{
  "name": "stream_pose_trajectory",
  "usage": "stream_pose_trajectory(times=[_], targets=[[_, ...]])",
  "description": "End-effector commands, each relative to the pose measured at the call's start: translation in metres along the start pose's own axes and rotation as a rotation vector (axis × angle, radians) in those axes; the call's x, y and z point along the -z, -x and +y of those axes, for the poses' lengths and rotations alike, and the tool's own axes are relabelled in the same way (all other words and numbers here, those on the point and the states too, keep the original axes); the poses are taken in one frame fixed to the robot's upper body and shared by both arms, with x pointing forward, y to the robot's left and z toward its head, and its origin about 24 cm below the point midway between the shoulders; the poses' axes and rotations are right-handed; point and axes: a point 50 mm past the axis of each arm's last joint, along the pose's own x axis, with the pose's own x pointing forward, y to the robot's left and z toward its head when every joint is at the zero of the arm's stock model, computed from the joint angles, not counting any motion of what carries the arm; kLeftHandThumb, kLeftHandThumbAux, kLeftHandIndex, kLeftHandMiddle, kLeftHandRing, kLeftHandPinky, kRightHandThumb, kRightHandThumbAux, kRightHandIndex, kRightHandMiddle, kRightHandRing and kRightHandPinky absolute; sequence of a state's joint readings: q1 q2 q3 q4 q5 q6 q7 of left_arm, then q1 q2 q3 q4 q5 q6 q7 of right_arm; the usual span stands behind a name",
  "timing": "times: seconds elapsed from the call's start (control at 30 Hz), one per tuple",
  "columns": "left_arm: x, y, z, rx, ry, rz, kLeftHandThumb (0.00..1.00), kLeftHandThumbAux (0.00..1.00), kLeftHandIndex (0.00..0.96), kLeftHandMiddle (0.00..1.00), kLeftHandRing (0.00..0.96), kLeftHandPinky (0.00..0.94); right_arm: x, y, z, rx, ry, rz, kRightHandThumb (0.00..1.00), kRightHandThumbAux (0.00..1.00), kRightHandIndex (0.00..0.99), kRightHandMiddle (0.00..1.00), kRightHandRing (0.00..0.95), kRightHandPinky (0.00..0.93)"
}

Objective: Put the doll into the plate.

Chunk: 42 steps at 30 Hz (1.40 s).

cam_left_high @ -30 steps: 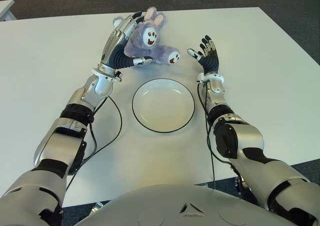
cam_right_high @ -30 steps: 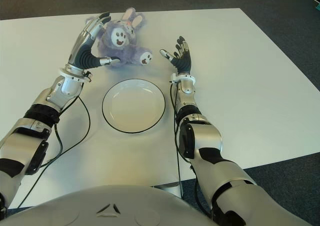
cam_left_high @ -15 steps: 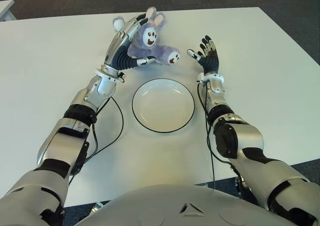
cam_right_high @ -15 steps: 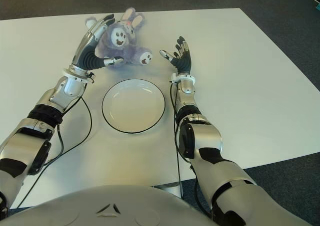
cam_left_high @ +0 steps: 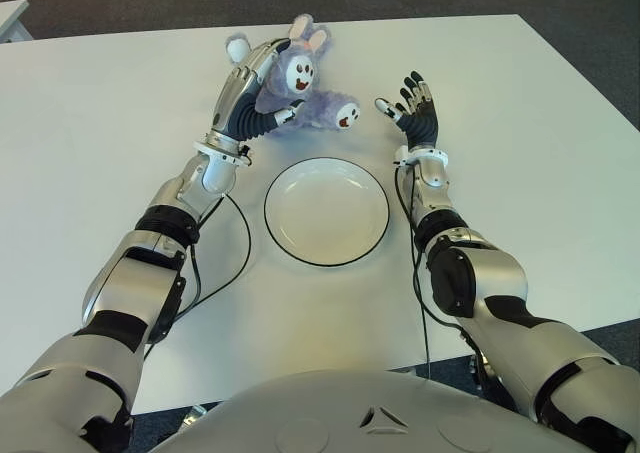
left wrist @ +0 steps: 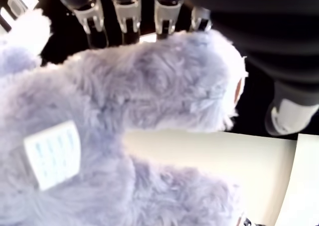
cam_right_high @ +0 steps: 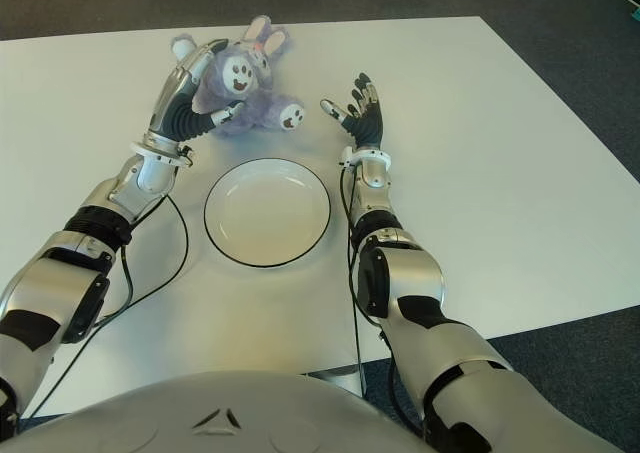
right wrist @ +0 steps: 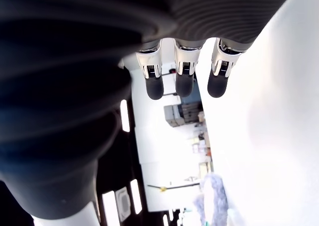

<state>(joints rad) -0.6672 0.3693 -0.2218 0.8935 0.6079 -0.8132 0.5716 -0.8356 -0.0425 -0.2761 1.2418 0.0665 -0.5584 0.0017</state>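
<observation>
The doll [cam_left_high: 305, 91], a purple plush bunny with a white face, lies on the white table [cam_left_high: 100, 123] just beyond the plate. My left hand [cam_left_high: 258, 81] is at the doll's left side, fingers [left wrist: 129, 17] nearly straight along it, thumb in front of its body. In the left wrist view the doll's fur [left wrist: 149, 111] fills the palm. The white plate [cam_left_high: 272, 223] with a dark rim is empty, nearer to me than the doll. My right hand [cam_left_high: 408, 104] is held up to the right of the doll, fingers [right wrist: 182, 81] spread, holding nothing.
A black cable [cam_left_high: 236, 255] runs from my left wrist across the table left of the plate. Another cable [cam_left_high: 404, 235] follows my right forearm. The table's far edge lies just behind the doll, with dark floor beyond.
My left hand has shifted right against the doll, and its fingers and thumb have barely closed. The right hand has not moved.
</observation>
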Motion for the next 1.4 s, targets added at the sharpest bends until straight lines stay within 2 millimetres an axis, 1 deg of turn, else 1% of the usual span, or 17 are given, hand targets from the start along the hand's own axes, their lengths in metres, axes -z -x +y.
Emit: stream_pose_trajectory(times=[0.03,0.13,0.27,0.5,0.9,1.4], targets=[[0.002,-0.002,-0.004,-0.011,-0.016,0.014,0.364,0.455,0.0,0.125,0.106,0.0,0.025,0.014,-0.001,0.022,-0.032,0.099,0.107,0.872,0.062,0.05,0.045,0.075],[0.003,-0.004,-0.005,-0.024,-0.023,0.025,0.413,0.451,0.0,0.127,0.106,0.0,0.025,0.014,-0.001,0.022,-0.033,0.098,0.111,0.87,0.064,0.049,0.044,0.075],[0.005,-0.005,-0.006,-0.033,-0.034,0.04,0.432,0.442,0.0,0.125,0.104,0.0,0.025,0.014,-0.001,0.021,-0.037,0.096,0.115,0.87,0.064,0.049,0.044,0.077],[0.006,-0.008,-0.007,-0.042,-0.046,0.054,0.414,0.42,0.0,0.131,0.104,0.0,0.024,0.014,-0.002,0.022,-0.044,0.094,0.125,0.87,0.064,0.049,0.045,0.08],[0.006,-0.011,-0.007,-0.057,-0.045,0.054,0.415,0.408,0.0,0.131,0.101,0.0,0.024,0.014,-0.002,0.028,-0.047,0.091,0.138,0.879,0.072,0.055,0.048,0.079],[0.005,-0.014,-0.008,-0.053,-0.047,0.049,0.39,0.426,0.0,0.141,0.112,0.0,0.023,0.014,-0.002,0.029,-0.045,0.089,0.154,0.88,0.071,0.054,0.046,0.075]])
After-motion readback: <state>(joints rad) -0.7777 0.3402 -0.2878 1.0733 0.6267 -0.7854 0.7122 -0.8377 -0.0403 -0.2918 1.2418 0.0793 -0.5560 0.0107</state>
